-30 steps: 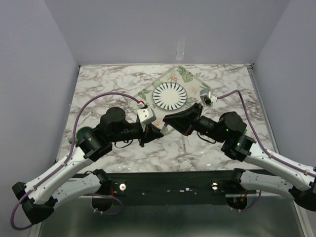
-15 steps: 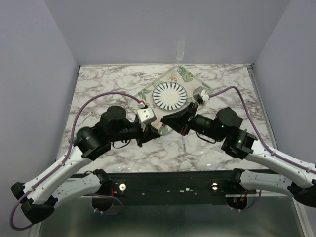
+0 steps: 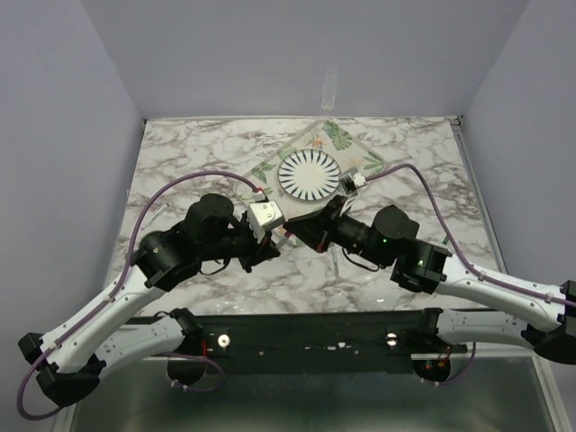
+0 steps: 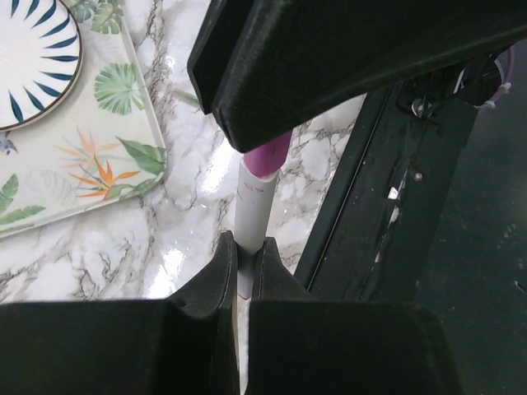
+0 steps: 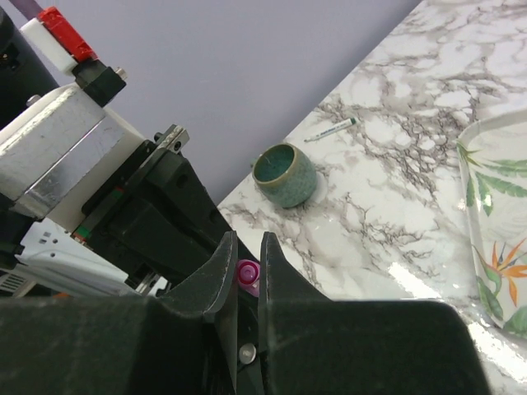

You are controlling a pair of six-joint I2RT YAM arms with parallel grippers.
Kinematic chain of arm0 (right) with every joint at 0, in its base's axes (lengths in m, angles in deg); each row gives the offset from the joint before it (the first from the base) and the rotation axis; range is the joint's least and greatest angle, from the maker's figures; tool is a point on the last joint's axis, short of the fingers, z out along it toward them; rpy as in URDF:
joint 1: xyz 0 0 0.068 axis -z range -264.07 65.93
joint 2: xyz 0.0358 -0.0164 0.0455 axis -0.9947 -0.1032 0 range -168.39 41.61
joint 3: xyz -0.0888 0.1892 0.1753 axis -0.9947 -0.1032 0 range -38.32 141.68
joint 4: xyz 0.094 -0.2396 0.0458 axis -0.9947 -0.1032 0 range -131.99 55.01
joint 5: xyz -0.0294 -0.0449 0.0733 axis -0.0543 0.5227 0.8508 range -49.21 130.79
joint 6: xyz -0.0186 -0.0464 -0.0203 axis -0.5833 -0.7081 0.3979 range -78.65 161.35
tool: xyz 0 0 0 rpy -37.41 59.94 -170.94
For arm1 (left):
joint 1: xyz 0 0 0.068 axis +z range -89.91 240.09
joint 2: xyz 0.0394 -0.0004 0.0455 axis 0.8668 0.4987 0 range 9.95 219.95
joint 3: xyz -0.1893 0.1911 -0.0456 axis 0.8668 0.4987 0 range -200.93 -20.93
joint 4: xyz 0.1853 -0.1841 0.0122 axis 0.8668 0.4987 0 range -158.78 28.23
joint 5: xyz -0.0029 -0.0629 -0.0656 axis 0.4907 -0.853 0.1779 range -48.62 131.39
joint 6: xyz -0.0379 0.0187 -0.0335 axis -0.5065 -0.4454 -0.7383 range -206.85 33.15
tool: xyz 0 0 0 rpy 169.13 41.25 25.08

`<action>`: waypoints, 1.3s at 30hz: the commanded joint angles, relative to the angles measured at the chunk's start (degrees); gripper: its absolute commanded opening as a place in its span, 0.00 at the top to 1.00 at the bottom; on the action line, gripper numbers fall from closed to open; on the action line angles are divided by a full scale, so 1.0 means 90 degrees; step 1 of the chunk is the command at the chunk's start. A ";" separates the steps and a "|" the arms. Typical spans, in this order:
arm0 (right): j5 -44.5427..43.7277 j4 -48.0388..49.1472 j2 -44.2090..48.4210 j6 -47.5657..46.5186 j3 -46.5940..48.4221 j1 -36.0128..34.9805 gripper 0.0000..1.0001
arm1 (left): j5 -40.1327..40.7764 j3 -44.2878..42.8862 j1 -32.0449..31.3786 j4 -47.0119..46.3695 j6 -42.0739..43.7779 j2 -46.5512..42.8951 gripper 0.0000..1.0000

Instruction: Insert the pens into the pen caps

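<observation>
A white pen (image 4: 249,216) and a magenta cap (image 4: 265,155) meet end to end in the air, just off the near edge of the tray (image 4: 82,140).
The left gripper (image 4: 244,255) is clamped on the pen's barrel, and the right gripper (image 5: 245,247) has its fingers pinched tight on the cap. Both hang over the marble table (image 3: 180,153) on the tray's near side. A striped plate (image 3: 309,174) sits on the tray. Well to the left of the tray stands a teal cup (image 5: 284,174), with a loose pen (image 5: 330,130) lying beyond it.
</observation>
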 commanded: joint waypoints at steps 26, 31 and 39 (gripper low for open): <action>0.2791 -0.2869 -0.0655 -0.2722 -0.0163 -0.1025 0.99 | -0.0971 -0.1096 0.0181 -0.3102 -0.0088 -0.0641 1.00; 0.1777 -0.4197 -0.0891 -0.2634 0.0648 -0.1025 0.99 | -0.0573 -0.1125 0.0191 -0.2780 0.0020 -0.0787 1.00; 0.0428 -0.3168 -0.0238 -0.1639 0.1147 -0.1025 0.80 | -0.0074 -0.0618 0.0181 -0.2749 0.0148 -0.0944 1.00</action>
